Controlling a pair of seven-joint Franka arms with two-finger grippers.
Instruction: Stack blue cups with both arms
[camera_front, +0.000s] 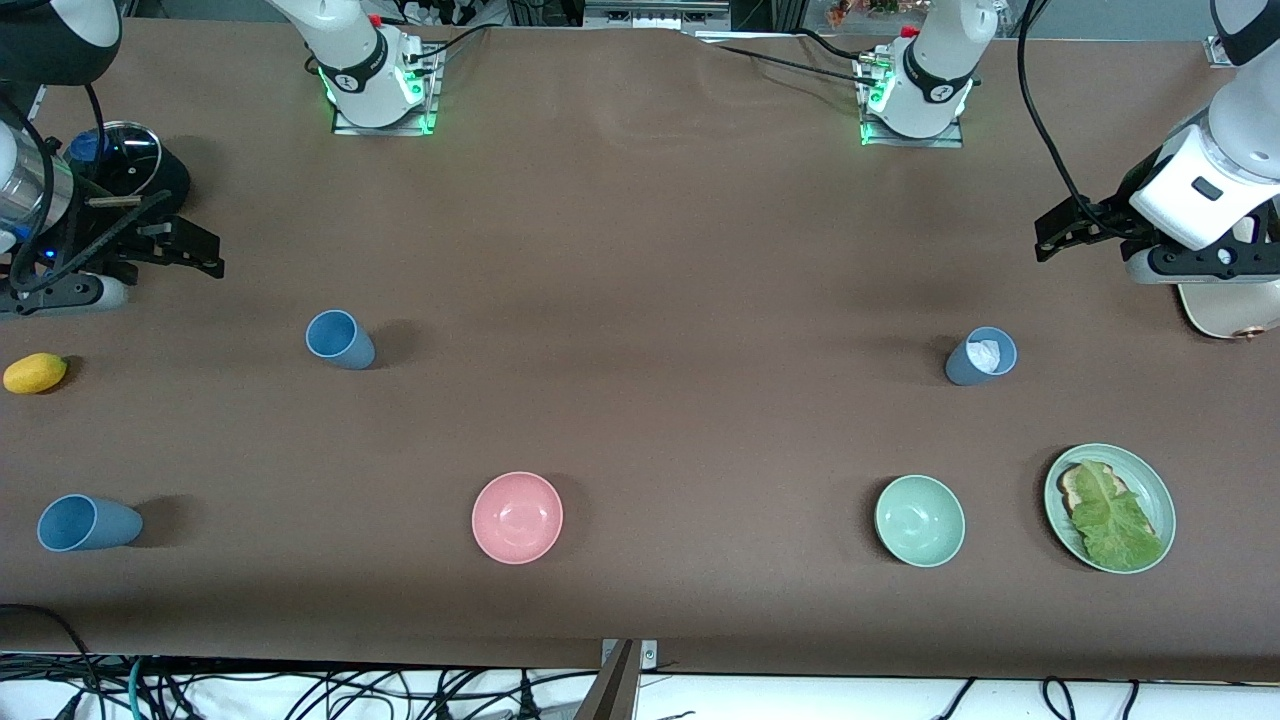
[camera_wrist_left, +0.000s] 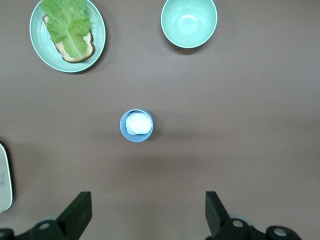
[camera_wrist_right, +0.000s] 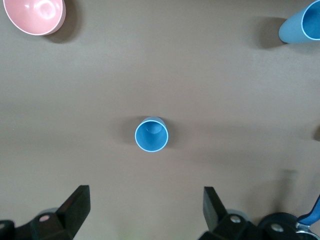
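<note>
Three blue cups upright on brown table (camera_front: 640, 250). Sky-blue cup (camera_front: 339, 339) toward right arm's end, empty. Second sky-blue cup (camera_front: 86, 523) nearer the front camera, close to that end's edge, also empty. Slate-blue cup (camera_front: 981, 356) toward left arm's end, white crumpled wad (camera_wrist_left: 138, 123) inside. All three well apart.

Surface: matte brown cover, slightly wrinkled near the bases; cables along the front edge and at the bases.

Right gripper (camera_front: 190, 250) up over table edge at its end, fingers (camera_wrist_right: 75, 205) spread wide, nothing between; first sky-blue cup (camera_wrist_right: 151, 134) below, ahead of the fingertips, no contact. Left gripper (camera_front: 1075, 225) up at its own end, fingers (camera_wrist_left: 77, 212) spread, empty; slate-blue cup (camera_wrist_left: 136, 125) below, ahead of the tips.

Around: pink bowl (camera_front: 517, 517), green bowl (camera_front: 919, 520), green plate (camera_front: 1150, 478) with bread and lettuce (camera_front: 1112, 518), yellow lemon-like fruit (camera_front: 35, 373).
</note>
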